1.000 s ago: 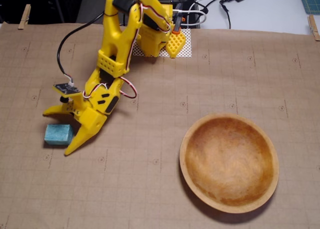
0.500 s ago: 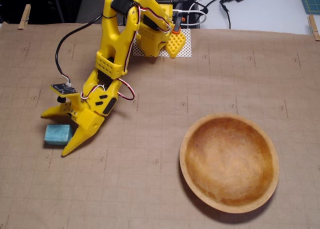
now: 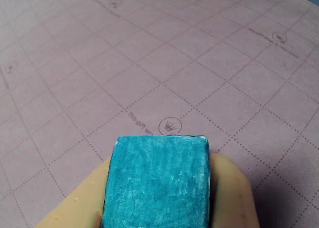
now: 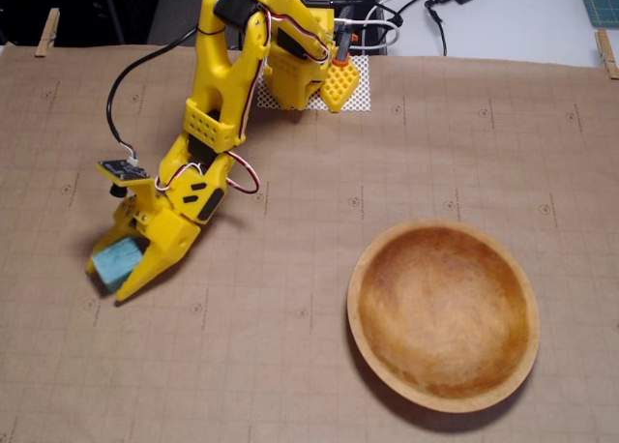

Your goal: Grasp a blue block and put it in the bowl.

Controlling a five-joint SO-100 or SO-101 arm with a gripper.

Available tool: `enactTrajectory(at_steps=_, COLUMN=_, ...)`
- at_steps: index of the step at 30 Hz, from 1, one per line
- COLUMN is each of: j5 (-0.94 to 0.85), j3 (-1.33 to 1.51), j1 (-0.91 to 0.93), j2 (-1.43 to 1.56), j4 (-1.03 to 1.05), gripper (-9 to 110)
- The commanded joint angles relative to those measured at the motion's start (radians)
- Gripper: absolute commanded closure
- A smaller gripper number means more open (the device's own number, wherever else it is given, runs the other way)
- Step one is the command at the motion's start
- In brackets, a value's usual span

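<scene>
The teal-blue block (image 4: 116, 261) sits tilted between the two yellow fingers of my gripper (image 4: 108, 279) at the left of the fixed view, and the fingers press on both of its sides. In the wrist view the blue block (image 3: 157, 180) fills the lower middle, with a yellow finger (image 3: 232, 188) on its right and another on its left; my gripper (image 3: 162, 161) is shut on it. Whether the block is off the paper I cannot tell. The wooden bowl (image 4: 352, 312) stands empty at the lower right, well away from the gripper.
Brown gridded paper (image 4: 319, 172) covers the table. The arm's base (image 4: 309, 80) stands on a white mesh pad at the top centre, with cables (image 4: 416, 8) behind it. Clothespins (image 4: 46, 32) clip the paper's far corners.
The fingers have come together on the block, which before lay flat between the open fingers. The block has turned and now sits tilted between the fingers.
</scene>
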Motion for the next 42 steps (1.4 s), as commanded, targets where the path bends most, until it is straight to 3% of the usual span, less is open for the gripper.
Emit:
enactTrajectory(at_steps=1, j5=-0.006, j3=-0.026, j1=0.000, j2=0.025, j4=-0.005, gripper=91)
enactTrajectory(at_steps=11, j5=-0.008, j3=-0.026, j1=-0.009, j2=0.037, j4=-0.006, gripper=105)
enactTrajectory(at_steps=21, j5=-0.011, j3=0.219, j1=-0.084, j2=0.394, j4=0.006, gripper=105)
enactTrajectory(at_steps=34, j5=-0.008, j3=0.649, j1=-0.377, j2=1.068, j4=0.009, gripper=105)
enactTrajectory(at_steps=42, j5=-0.009, j3=0.784, j1=-0.581, j2=1.239, j4=0.009, gripper=105)
